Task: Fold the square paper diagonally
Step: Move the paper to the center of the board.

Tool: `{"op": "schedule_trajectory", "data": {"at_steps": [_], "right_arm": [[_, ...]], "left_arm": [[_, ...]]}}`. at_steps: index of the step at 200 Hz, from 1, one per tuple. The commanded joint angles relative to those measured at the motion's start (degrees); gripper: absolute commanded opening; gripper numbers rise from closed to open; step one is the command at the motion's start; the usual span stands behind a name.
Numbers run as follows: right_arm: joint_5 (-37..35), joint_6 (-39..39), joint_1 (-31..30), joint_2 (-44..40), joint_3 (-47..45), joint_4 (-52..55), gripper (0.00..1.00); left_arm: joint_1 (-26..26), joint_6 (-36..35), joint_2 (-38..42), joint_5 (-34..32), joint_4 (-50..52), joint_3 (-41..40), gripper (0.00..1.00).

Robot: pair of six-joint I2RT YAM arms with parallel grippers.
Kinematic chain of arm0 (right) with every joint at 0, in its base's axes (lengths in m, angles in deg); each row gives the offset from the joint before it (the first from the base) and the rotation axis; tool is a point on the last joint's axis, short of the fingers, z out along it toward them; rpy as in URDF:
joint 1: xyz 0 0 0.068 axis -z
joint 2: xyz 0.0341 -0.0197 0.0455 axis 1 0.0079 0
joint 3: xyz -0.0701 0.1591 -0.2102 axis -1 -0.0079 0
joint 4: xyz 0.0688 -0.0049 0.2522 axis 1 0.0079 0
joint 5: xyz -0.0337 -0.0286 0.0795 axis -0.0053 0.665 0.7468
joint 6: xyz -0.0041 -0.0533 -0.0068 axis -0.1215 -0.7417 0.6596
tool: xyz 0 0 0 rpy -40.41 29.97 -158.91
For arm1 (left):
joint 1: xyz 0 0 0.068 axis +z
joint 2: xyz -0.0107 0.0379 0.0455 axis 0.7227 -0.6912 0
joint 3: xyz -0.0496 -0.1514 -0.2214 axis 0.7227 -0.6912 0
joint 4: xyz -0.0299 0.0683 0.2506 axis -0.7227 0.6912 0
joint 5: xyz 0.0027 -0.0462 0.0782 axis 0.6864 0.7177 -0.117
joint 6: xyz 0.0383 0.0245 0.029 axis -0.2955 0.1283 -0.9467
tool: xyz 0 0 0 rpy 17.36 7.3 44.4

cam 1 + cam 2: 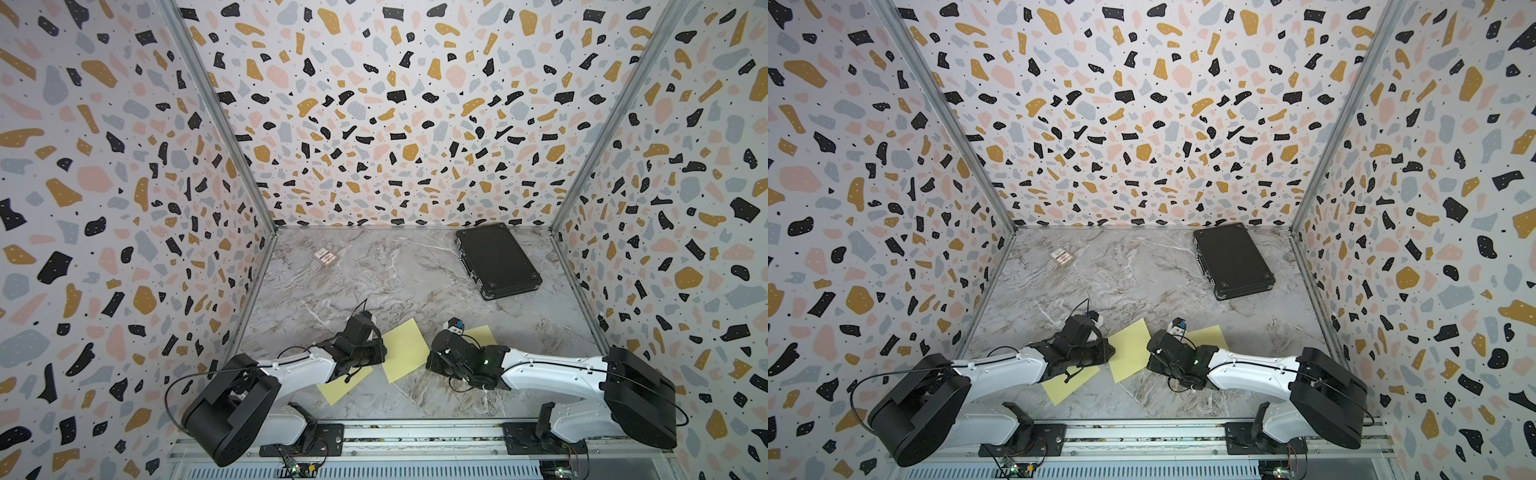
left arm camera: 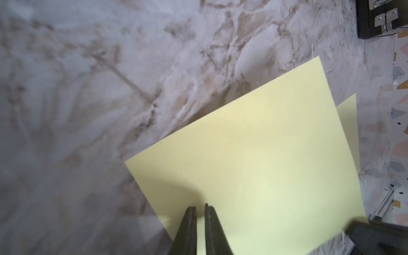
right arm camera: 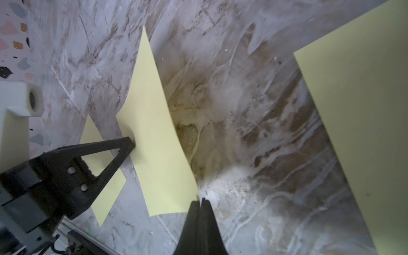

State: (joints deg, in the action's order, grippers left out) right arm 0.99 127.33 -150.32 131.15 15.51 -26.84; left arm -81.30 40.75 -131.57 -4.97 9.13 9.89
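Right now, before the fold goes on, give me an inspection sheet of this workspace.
Surface: marble-look table; no damage seen.
Job's things: middle sheet, yellow, partly lifted and curved, not yet folded.
Clutter: left sheet and right sheet, each flat and partly under an arm; closed black case far right; small box far left.
Grippers: left claw closing on the middle sheet's edge; right claw shut on its corner.
Cables: black cable loops off the left arm, away from the paper.
Surroundings: terrazzo-patterned walls on three sides.
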Motion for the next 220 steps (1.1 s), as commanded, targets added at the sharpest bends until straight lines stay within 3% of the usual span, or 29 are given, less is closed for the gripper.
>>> {"op": "schedule_trajectory", "data": {"at_steps": [1, 28, 54, 74, 148, 220], "right_arm": [[5.69, -7.29, 2.42, -0.74, 2.14, 7.99, 0.0], [10.62, -15.24, 3.4, -1.68, 4.19, 13.59, 0.0], [14.86, -23.4, 4.06, -3.01, 7.19, 21.32, 0.0], [14.73, -27.35, 4.41, -4.26, 9.05, 27.19, 0.0], [13.94, -31.5, 5.4, -1.52, 11.78, 30.51, 0.0], [12.22, -31.94, 5.49, -0.77, 13.24, 31.69, 0.0]], "left_arm": [[-0.88, 0.8, 5.38, 3.44, 4.6, -2.26, 0.04], [-2.49, 2.74, 14.93, 7.33, 4.15, -4.22, 0.06], [-2.68, 3.62, 22.63, 7.11, 6.99, -6.11, 0.07], [-2.77, 2.91, 25.34, 7.44, 7.7, -7.1, 0.02], [-5.67, 0.62, 15.68, 7.35, 2.87, -7.26, 0.0], [-5.93, 0.64, 13.89, 5.44, 1.46, -7.67, 0.0]]}}
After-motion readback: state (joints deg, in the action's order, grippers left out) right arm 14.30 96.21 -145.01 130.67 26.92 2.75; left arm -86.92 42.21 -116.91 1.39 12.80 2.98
